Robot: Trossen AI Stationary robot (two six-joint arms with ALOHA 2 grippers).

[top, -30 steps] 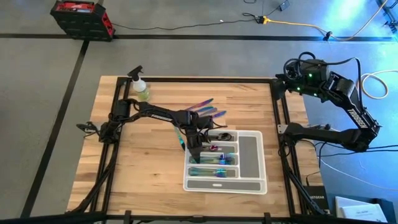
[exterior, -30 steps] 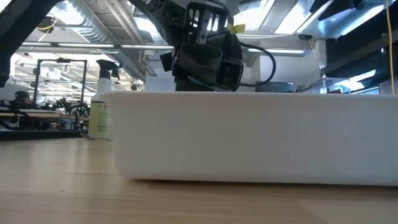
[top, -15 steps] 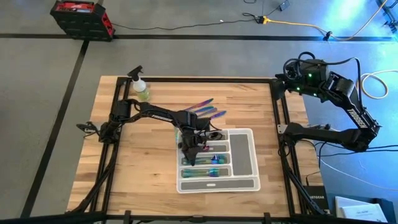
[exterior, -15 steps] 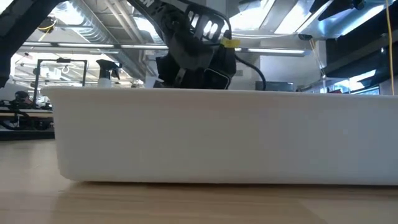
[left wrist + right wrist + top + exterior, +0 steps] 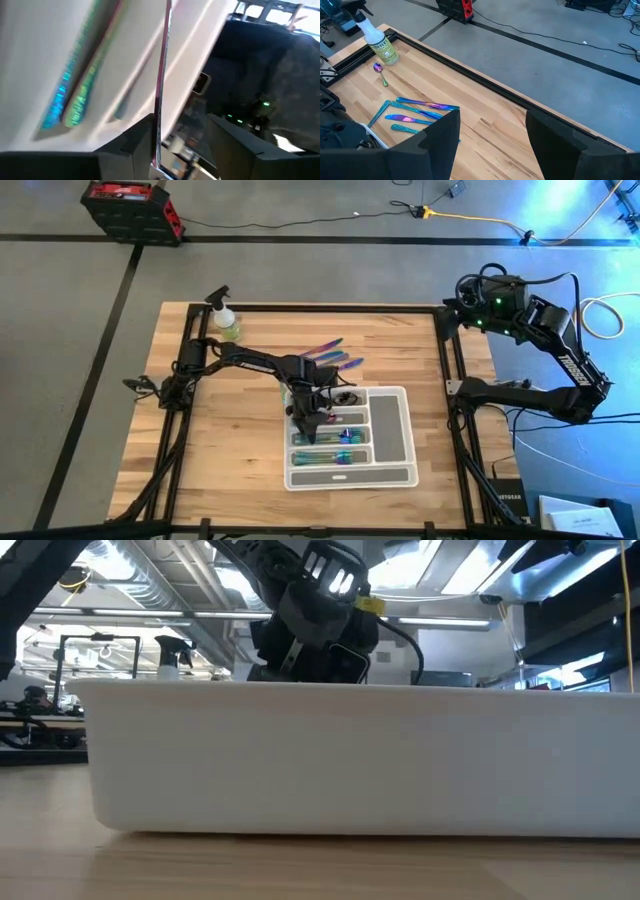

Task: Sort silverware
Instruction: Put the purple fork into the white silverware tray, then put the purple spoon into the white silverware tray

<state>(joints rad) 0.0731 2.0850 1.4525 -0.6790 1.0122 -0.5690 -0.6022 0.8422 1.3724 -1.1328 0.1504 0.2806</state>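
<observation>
The silverware is slim and iridescent. Several pieces lie in the white tray, among them a green-blue pair and a row. Several more silverware pieces lie loose on the wood beyond the tray. A small spoon rests beside the spray bottle. My left gripper is open over the tray's left compartments, slanting down. A thin piece, seen edge-on, stands between its fingers, close to one of them. My right gripper waits open, raised off the table's right edge. My left gripper has the thin iridescent piece right beside the inner side of one finger. The other finger stands well apart from it. I cannot tell whether the near finger touches the piece.
A yellow-green spray bottle stands at the table's far left corner. The tray's long white wall fills the low view, with my left gripper behind it. Bare wood lies left of and in front of the tray.
The tray has slid toward the table's left edge and turned from a slant to square with the table. My left gripper has gone a little left with it and has rolled about its own axis.
</observation>
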